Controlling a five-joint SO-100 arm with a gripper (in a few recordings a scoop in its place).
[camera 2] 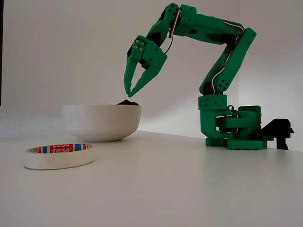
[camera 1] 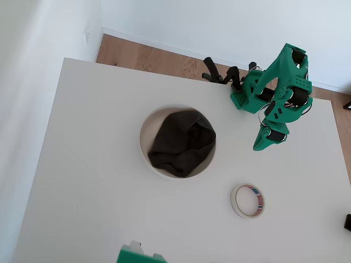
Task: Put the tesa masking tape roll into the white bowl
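- A green robot arm (camera 2: 222,66) stands bolted near the far edge of a white table (camera 1: 98,219), reaching forward with its gripper (camera 2: 129,92) held high in the air
- The gripper's two pointed fingers are shut, tips together, and hold nothing
- In the overhead view the gripper (camera 1: 266,143) hangs over bare table, to the right of the bowl and behind the tape, touching neither
- The tesa masking tape roll (camera 1: 248,200) lies flat on the table, well apart from the white bowl (camera 1: 143,143) and nearer the front edge
- The bowl already holds a crumpled dark cloth (camera 1: 181,143) that covers most of its inside and pokes just above the rim in the fixed view
- Readable writing: the word "tesa" in white on a red band, repeated around the roll's inner core (camera 2: 57,148), with blue bands between; nothing else legible
- What could go wrong, as I judge it: the roll lies flat and low, so the fingers may skid off its rim or only push it along the smooth table
- The shut gripper needs opening to straddle the ring wall, or the fingertips will land on top of it
- Once dropped, the roll could land on the bunched cloth, sit high and tip or roll over the rim instead of settling inside
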